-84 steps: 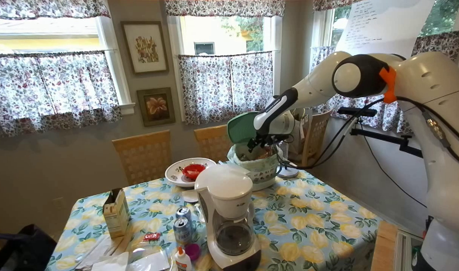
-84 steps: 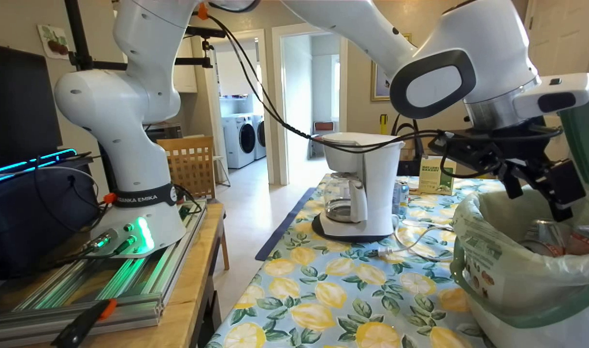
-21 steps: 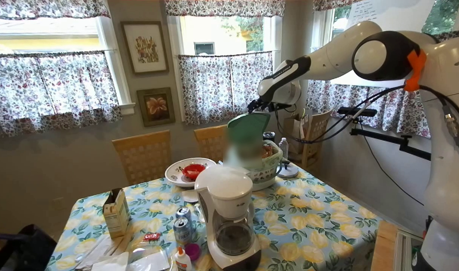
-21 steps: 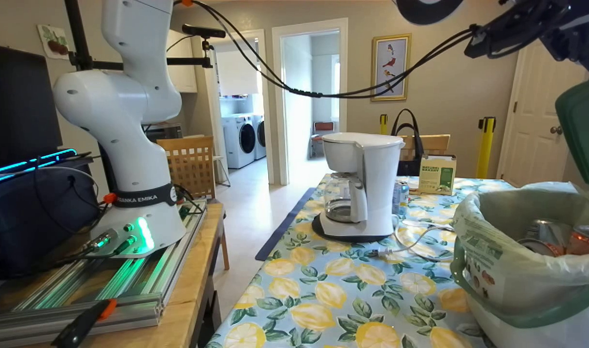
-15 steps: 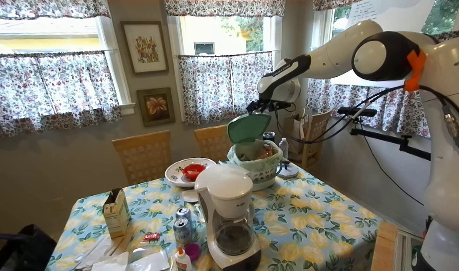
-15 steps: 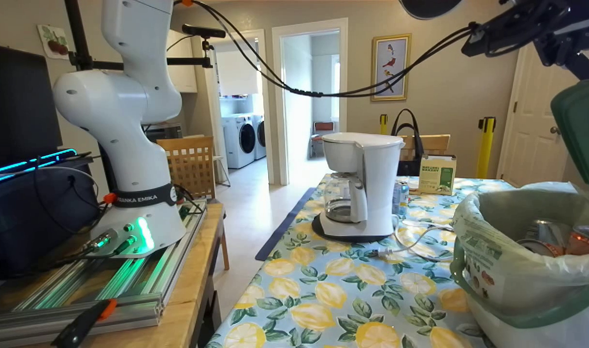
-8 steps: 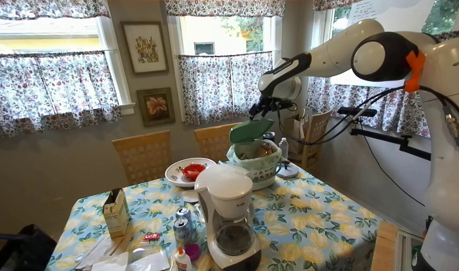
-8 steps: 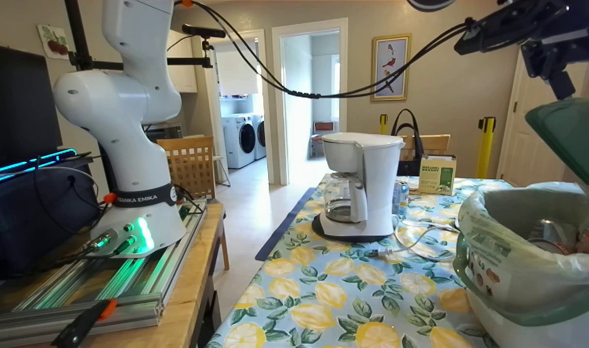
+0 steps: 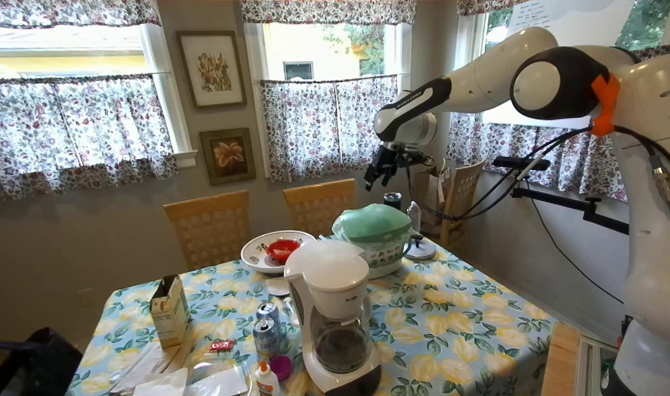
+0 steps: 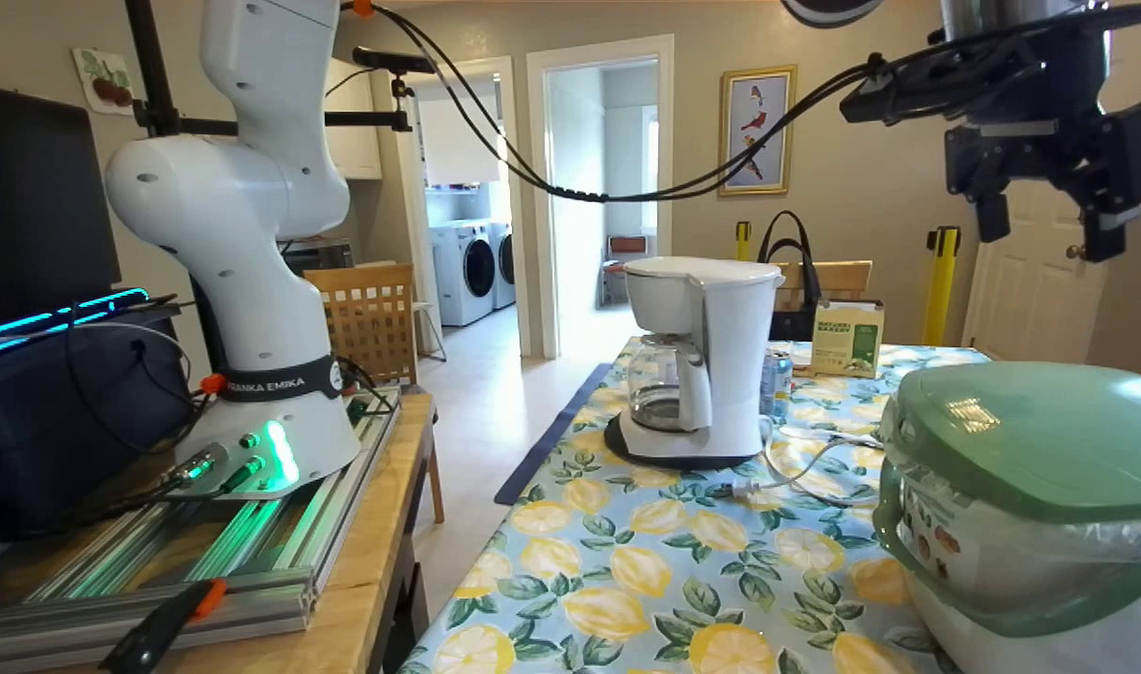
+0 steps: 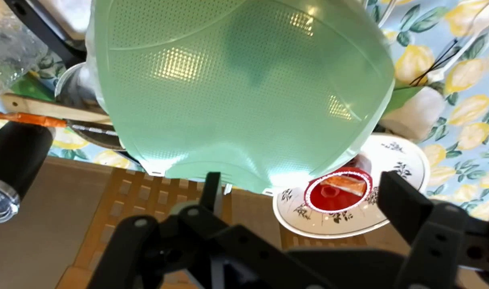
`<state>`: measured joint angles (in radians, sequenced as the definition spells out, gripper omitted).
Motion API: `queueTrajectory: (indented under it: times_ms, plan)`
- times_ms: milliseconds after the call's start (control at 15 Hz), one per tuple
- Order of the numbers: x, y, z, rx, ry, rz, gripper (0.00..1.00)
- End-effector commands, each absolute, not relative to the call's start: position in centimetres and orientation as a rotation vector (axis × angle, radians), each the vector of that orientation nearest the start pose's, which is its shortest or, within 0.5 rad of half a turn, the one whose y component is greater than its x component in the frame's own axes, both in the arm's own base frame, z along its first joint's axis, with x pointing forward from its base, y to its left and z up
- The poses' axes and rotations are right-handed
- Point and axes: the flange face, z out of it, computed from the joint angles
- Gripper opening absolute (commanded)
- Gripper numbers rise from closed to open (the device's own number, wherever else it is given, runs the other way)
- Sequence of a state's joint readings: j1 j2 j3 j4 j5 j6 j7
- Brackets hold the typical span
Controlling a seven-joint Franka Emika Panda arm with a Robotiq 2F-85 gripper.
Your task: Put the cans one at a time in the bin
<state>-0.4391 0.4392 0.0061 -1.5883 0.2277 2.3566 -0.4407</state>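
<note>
We hold nothing: gripper (image 10: pixel 1049 236) at upper right of frame in exterior view, jaws spread apart. Two cans (image 9: pixel 266 336) upright low, left of centre in exterior view, near coffee maker (image 9: pixel 329 269); bin (image 9: pixel 382 258) just right of centre there, lid (image 9: pixel 373 221) down over it. Risk: unless we lift lid, next can likely rolls off dome; cans stand close, so we could topple neighbour or bump coffee maker

FRANKA EMIKA on base collar (image 10: pixel 285 382), NATURE'S BAKERY on tan carton (image 10: pixel 846 339)
</note>
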Motion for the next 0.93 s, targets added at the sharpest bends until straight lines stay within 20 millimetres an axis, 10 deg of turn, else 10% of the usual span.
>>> queueTrajectory:
  times_ms: [0,867]
  plan:
    - [63.4,-28.5,42.3,-3.082,0.178,-0.432,1.00]
    - [57.8,-22.5,46.4,-3.192,0.559,-0.116,1.00]
